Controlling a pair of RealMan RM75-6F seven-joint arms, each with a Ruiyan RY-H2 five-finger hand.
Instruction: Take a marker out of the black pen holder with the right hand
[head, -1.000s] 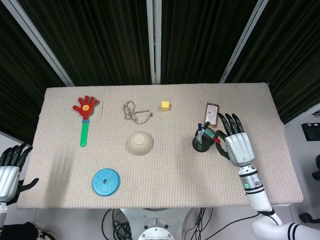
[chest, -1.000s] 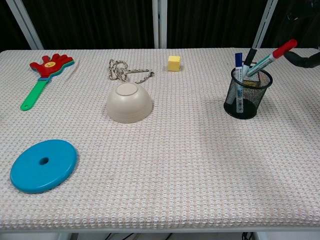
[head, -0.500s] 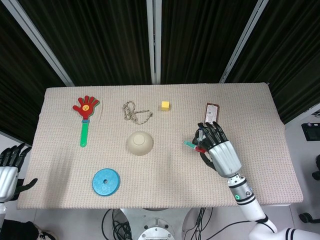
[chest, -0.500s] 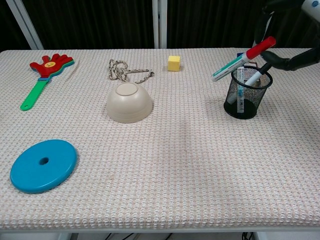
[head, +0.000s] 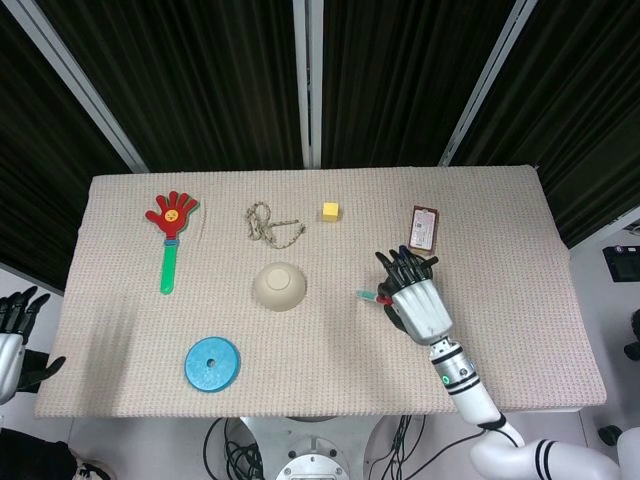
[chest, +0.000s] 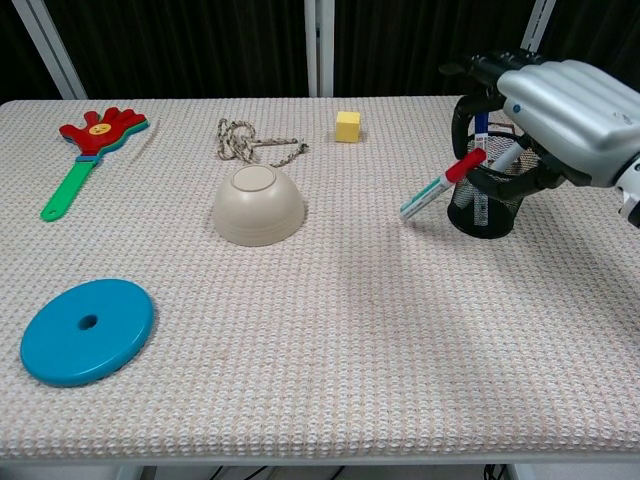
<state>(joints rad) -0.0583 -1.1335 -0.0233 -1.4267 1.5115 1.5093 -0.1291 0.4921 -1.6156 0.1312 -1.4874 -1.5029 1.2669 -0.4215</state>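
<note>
The right robot hand (chest: 560, 115) pinches the marker (chest: 440, 187) by its red cap, clear of the black pen holder (chest: 487, 203). The marker slants down-left from the hand, tip above the table (chest: 350, 330). The left robot hand (head: 12, 335) sits far off, holding nothing.

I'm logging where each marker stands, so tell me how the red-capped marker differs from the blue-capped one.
The red-capped marker is out of the black pen holder, held by the right hand; the blue-capped marker sits inside the holder, untouched. The red-capped one slants with its tip low to the left, above the table; the blue-capped one stands nearly upright. Their caps differ: red against blue. Both have pale barrels.
</note>
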